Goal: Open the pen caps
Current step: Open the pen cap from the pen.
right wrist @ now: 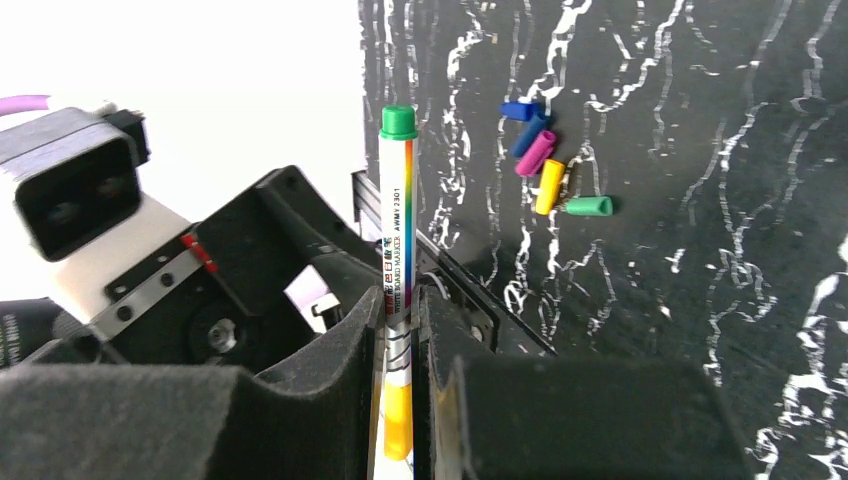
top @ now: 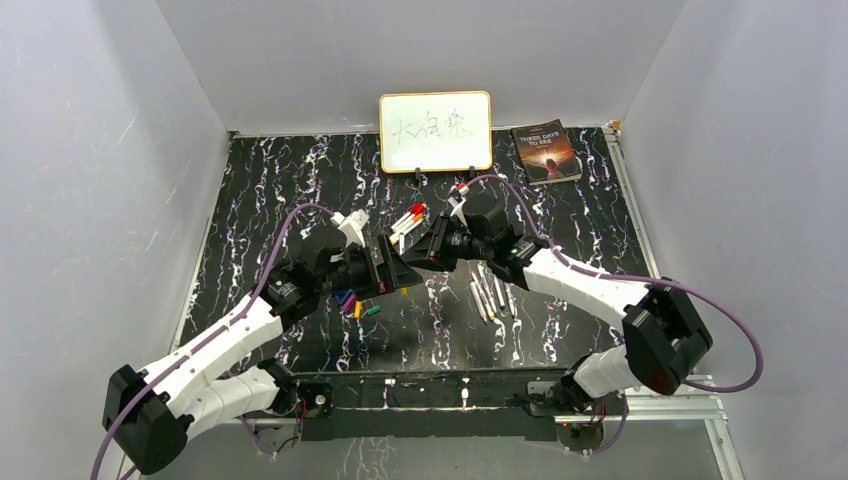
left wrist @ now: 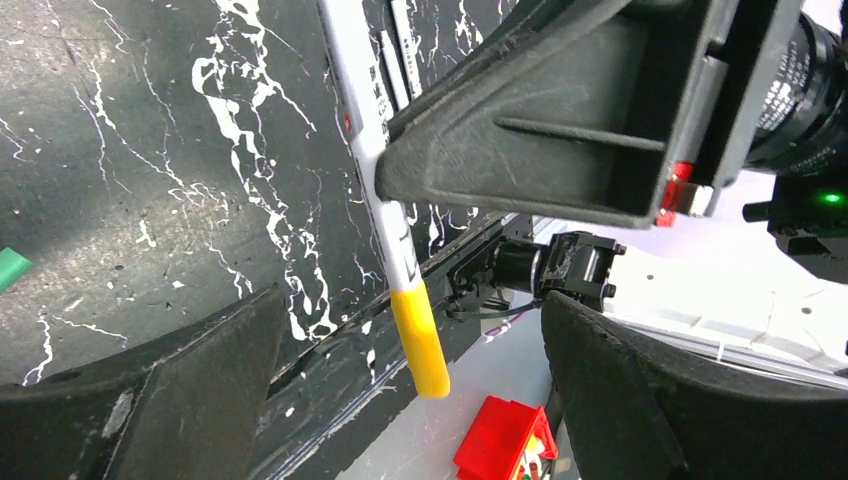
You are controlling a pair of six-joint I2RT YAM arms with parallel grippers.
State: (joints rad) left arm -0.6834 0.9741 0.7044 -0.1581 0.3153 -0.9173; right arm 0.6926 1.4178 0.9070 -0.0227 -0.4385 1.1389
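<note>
Your right gripper [right wrist: 398, 312] was shut on a pen [right wrist: 397, 225], both fingers pressed against the white barrel about mid-length. The pen's green end [right wrist: 398, 122] stuck out past the fingertips, and its yellow cap [left wrist: 420, 340] was on the opposite end, fully seated.

Your left gripper [left wrist: 414, 318] was wide open and faced the right one. The yellow cap sat in the gap between its two fingers [left wrist: 200, 390], and neither finger touched it as far as the left wrist view showed. The two grippers met above the middle of the table [top: 260, 200].

Loose caps [right wrist: 535, 152] lay in a small cluster left of centre, toward the near edge:
- two blue
- one magenta
- one yellow
- one green, slightly apart from the rest

A bundle of capped pens [top: 408, 222], with red and yellow caps visible, lay just beyond the grippers toward the far edge. Several more white pens [top: 490, 293] lay side by side right of centre, and the state of their ends was too small to read.

A whiteboard [top: 435, 132] stood at the middle of the far edge. A book [top: 546, 152] lay near the far right corner.
</note>
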